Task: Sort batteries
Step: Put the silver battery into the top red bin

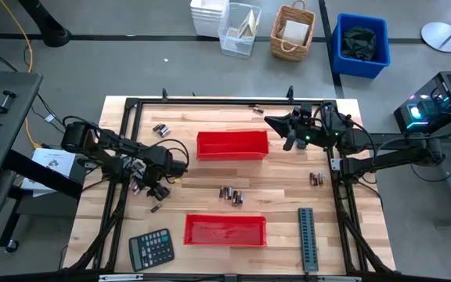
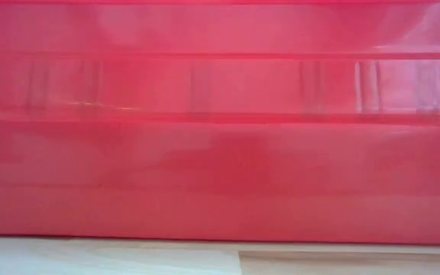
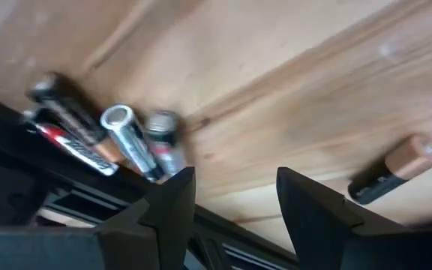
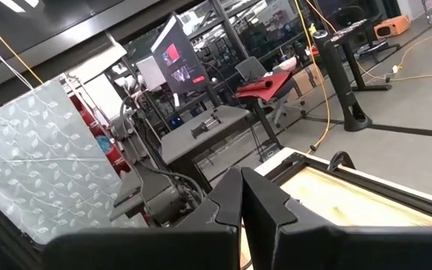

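Small batteries lie in loose groups on the wooden table: one group (image 1: 160, 129) at the far left, one (image 1: 231, 194) mid-table, one (image 1: 315, 179) at the right. My left gripper (image 3: 235, 199) (image 1: 153, 190) hangs open just above the table's left part, pointing steeply down, with bare wood between its fingers. To one side of it a cluster of four batteries (image 3: 118, 135) lies against the black frame rail (image 3: 21, 180). To the other side lies a single copper-and-black battery (image 3: 396, 176) (image 1: 156, 207). My right gripper (image 4: 242, 199) (image 1: 276, 121) is shut, raised and level at the far right.
Two red trays stand mid-table, one far (image 1: 232, 144) and one near (image 1: 224, 229); the near one's wall (image 2: 220, 153) fills the low view. A calculator (image 1: 151, 249) lies near left and a grey ridged strip (image 1: 308, 239) near right. Bins and a basket (image 1: 292, 31) stand beyond the table.
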